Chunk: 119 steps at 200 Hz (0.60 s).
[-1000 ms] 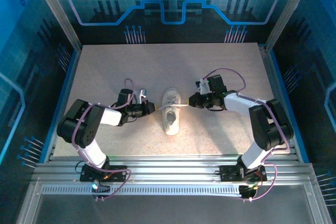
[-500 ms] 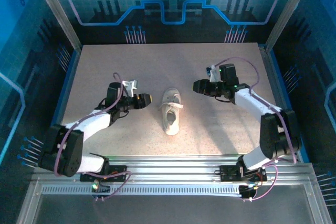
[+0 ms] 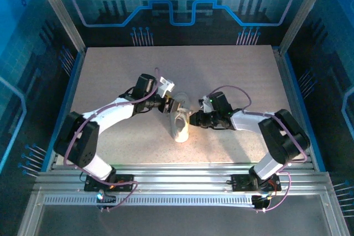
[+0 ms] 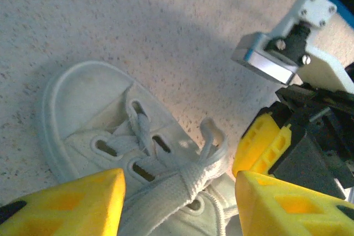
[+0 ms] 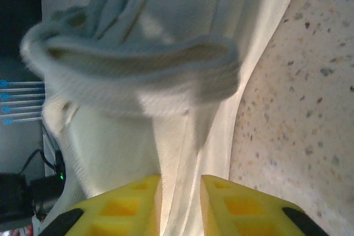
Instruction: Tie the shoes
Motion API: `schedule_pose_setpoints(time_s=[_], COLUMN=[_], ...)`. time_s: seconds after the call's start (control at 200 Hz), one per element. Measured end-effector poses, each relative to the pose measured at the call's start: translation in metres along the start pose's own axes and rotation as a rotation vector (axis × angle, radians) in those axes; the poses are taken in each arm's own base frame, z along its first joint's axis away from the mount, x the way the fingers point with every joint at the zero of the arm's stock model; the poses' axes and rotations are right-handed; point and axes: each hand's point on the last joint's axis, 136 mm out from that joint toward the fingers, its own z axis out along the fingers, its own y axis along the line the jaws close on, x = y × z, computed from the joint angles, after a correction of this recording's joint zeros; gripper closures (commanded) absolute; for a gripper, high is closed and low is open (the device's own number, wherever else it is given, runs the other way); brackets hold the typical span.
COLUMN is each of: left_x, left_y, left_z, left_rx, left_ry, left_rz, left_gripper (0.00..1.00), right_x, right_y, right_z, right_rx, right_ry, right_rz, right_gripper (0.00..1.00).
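A blue-panelled enclosure (image 3: pixel 33 53) walls in the speckled tabletop (image 3: pixel 110 70). Metal rails (image 3: pixel 177 183) run along the near edge, and purple cables (image 3: pixel 83 131) loop along both arms. Left of centre, the left fingers (image 4: pixel 72 203) reach in from the left and are spread wide. Between them sit the crossed laces (image 4: pixel 185 183) of the white sneaker (image 3: pixel 181 128). The sneaker lies at the middle of the tabletop, running lengthwise away from the rails, and its rounded toe cap shows bare in the left wrist view. Just past the sneaker in that view stand the other arm's yellow fingertips and its white camera bracket (image 4: pixel 310 31), close to a lace loop. From the right, the right fingers (image 5: pixel 119 205) are drawn nearly together. They are hard against the sneaker's side, and a white strip runs into the narrow gap between them. Whether they pinch it cannot be told. A blurred lace loop (image 5: pixel 133 75) hangs right ahead of them.
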Motion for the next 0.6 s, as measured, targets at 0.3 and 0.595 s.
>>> schedule_pose_setpoints(time_s=[0.3,0.595], left_x=[0.011,0.022], left_y=[0.008,0.011], left_z=[0.019,0.028], left_rx=[0.022,0.039], left_ry=[0.089,0.131], left_rz=[0.005,-0.018], left_gripper=[0.53,0.55], right_x=[-0.03,-0.042], right_y=[0.012,0.017], right_z=[0.004,0.003], right_rx=[-0.047,-0.061], right_ry=[-0.067,-0.092], right_rz=[0.01,0.001], right_gripper=[0.6,0.63])
